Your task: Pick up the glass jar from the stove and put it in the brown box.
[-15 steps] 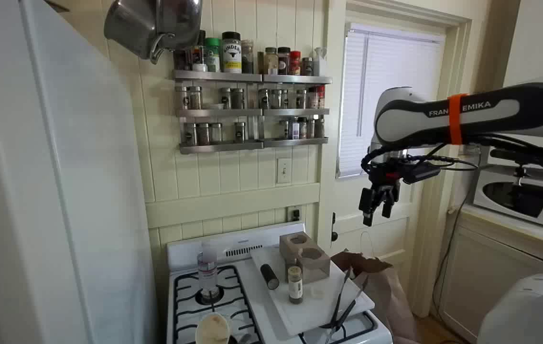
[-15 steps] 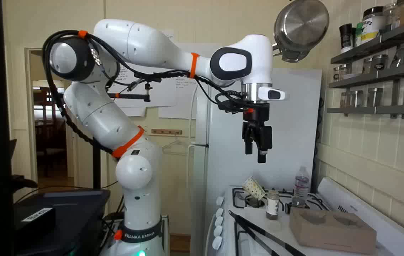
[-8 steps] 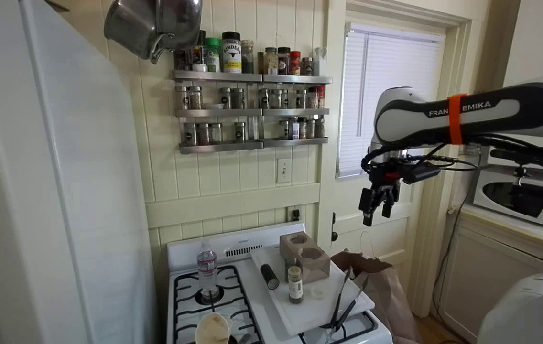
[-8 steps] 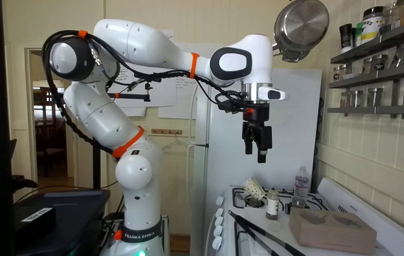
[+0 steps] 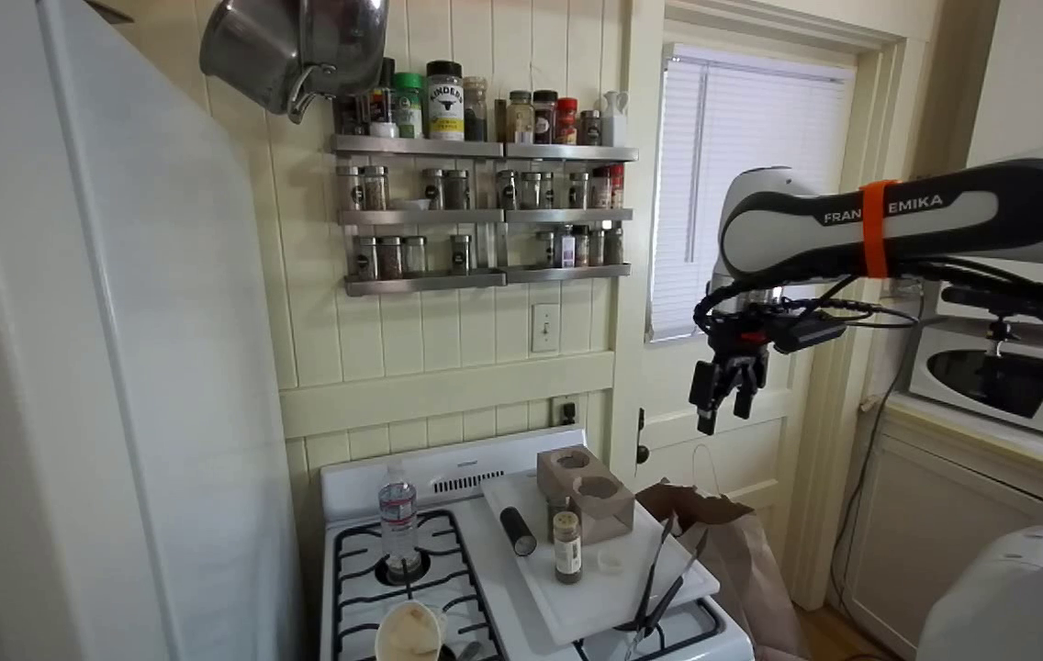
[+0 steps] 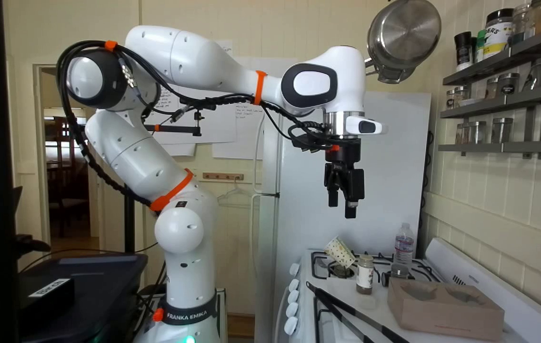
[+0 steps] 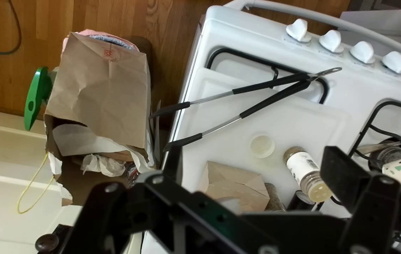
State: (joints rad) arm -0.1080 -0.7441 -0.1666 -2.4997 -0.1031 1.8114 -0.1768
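A clear glass jar (image 5: 567, 551) with a white label and speckled contents stands upright on a white board (image 5: 567, 610) laid over the stove (image 5: 508, 601). It also shows in an exterior view (image 6: 365, 275) and the wrist view (image 7: 303, 167). The brown box (image 5: 611, 523), with two round holes in its top, stands behind it on the board; see also (image 6: 442, 312) and the wrist view (image 7: 237, 181). A similar jar (image 7: 274, 199) stands against the box, partly hidden. My gripper (image 5: 725, 415) is open and empty, high above the stove (image 6: 342, 206); its fingers frame jar and box (image 7: 251, 160).
Black-handled tongs (image 7: 267, 84), a small clear lid-like dish (image 7: 262, 146) and a dark cylinder (image 5: 519, 532) lie on the board. A water bottle (image 5: 398, 519) and a tilted patterned cup (image 6: 340, 252) are on the burners. A paper bag (image 7: 98, 88) stands beside the stove. Pots (image 6: 404, 35) hang above.
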